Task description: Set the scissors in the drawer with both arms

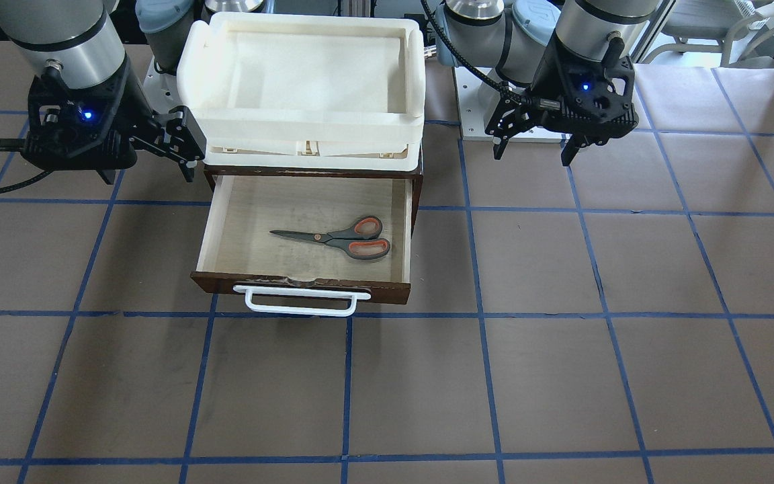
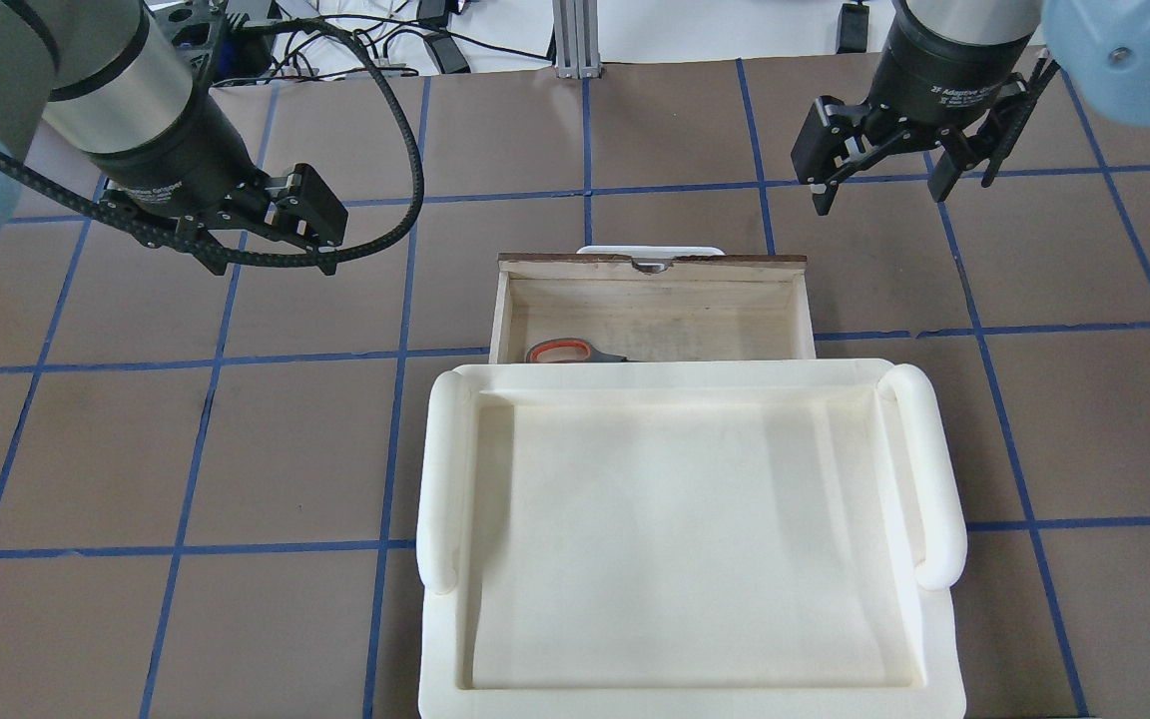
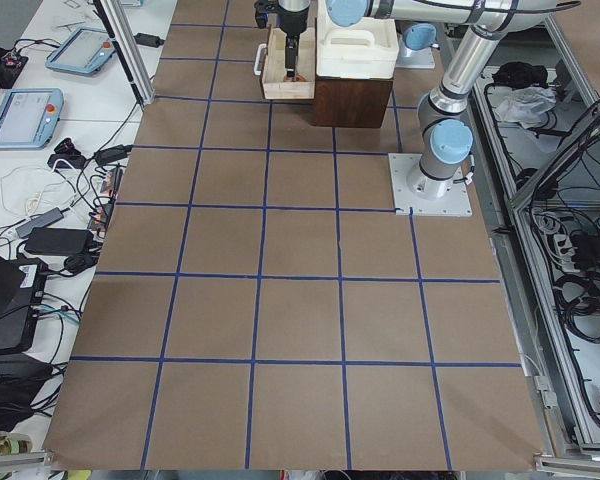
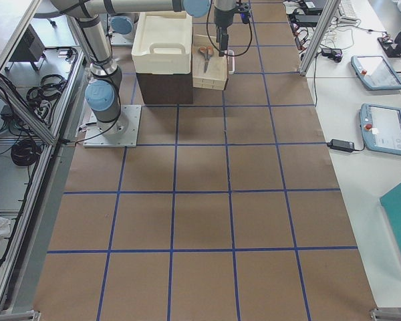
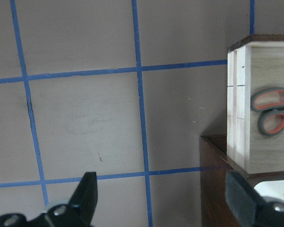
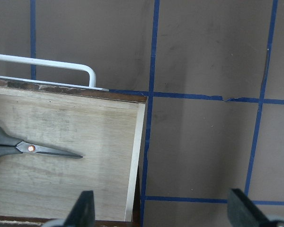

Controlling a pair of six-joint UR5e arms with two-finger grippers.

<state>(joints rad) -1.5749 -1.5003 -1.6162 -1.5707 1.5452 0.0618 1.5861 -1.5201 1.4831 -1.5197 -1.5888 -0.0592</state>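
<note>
The left arm comes down steeply on the left side of the drawer (image 1: pixel 303 286), and the left gripper (image 1: pixel 533 151) hangs above the bare desk (image 1: pixel 562 336), pointing downward. Its fingers (image 5: pixel 87 191) are spread wide and grasp nothing. The right arm has a similar pose on the right side. The right gripper (image 2: pixel 879 195) hangs above the desk, its fingers (image 6: pixel 83 208) also spread wide and empty. Both grippers are apart from the drawer and show a blue light.

The drawer is pulled out, away from the robot, with its white handle (image 1: pixel 299 302) at the far end. The scissors (image 1: pixel 340 238) lie flat on its pale floor, the loops toward the left side and the closed blades pointing to the right.

A cream tray (image 1: pixel 306 131) sits on the dark cabinet behind the drawer. In the overhead view this tray hides most of the scissors; only one orange-lined loop shows. The left wrist view shows only the two loops, the blades being cut off by the picture edge. The right wrist view shows the blades and the pivot, with the loops cut off. In the front view the right gripper seems very close to the tray corner, but I cannot tell whether they touch. In both side views everything is small, but the tray and the open drawer can be made out.
</note>
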